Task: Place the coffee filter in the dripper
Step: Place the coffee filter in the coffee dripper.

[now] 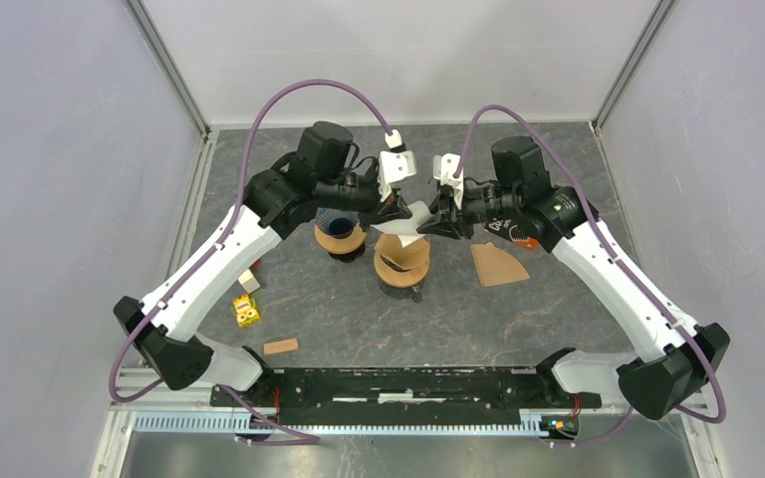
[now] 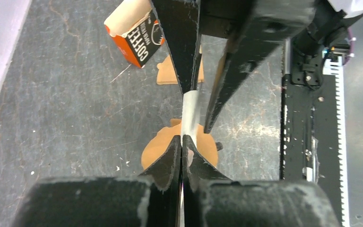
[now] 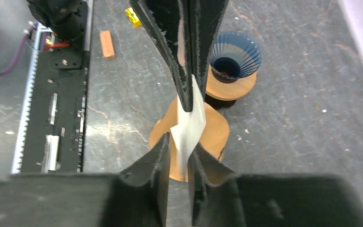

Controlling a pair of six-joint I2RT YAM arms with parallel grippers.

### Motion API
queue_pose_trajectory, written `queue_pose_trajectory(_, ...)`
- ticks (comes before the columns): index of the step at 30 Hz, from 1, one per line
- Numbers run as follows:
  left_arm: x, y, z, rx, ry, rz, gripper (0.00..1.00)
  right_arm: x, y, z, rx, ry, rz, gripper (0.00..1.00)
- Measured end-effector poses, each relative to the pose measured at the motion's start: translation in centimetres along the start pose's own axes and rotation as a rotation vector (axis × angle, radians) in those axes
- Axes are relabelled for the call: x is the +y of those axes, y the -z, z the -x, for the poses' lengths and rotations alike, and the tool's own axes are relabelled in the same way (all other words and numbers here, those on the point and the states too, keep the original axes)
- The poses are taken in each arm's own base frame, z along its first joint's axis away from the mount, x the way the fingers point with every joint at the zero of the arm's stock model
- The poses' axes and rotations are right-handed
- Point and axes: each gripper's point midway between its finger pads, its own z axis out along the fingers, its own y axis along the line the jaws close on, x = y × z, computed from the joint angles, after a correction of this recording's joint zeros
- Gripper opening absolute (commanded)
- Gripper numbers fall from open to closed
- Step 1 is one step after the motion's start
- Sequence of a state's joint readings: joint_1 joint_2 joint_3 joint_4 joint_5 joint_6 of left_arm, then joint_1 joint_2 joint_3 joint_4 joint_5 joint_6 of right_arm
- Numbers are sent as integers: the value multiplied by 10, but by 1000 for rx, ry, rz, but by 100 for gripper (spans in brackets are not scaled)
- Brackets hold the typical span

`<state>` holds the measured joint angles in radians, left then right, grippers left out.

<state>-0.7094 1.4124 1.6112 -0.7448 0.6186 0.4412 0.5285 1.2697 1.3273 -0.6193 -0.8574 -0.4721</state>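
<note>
The grey surface (image 1: 578,309) held two drippers side by side: a brown dripper (image 1: 401,261) in the middle and a blue dripper (image 1: 339,224) just beside it. The left arm (image 1: 209,269) and the right arm (image 1: 618,269) met above them. A flat brown paper (image 1: 499,265) lay on the surface near the brown dripper. Between the two arms hung the white coffee filter (image 1: 415,212). It was up in the air, right over the brown dripper and not touching it. The left jaws were pressed together on one edge of the filter. The right jaws showed a small gap with the filter in it, and I could not tell if they pinched the paper. So I think the filter was off the surface and over a good spot, but it was not in a dripper yet. What was left, as I saw it, was to open the filter, lower it into the cone and let go.
</note>
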Motion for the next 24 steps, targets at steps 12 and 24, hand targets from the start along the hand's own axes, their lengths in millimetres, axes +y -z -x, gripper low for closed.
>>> queue_pose_trajectory(12, 10, 22, 11, -94, 132, 88, 2, -1, 39, 34, -43, 166, -180, 61)
queue_pose_trajectory(24, -3, 15, 12, -131, 199, 13, 2, -11, 35, 30, -28, 168, -198, 59)
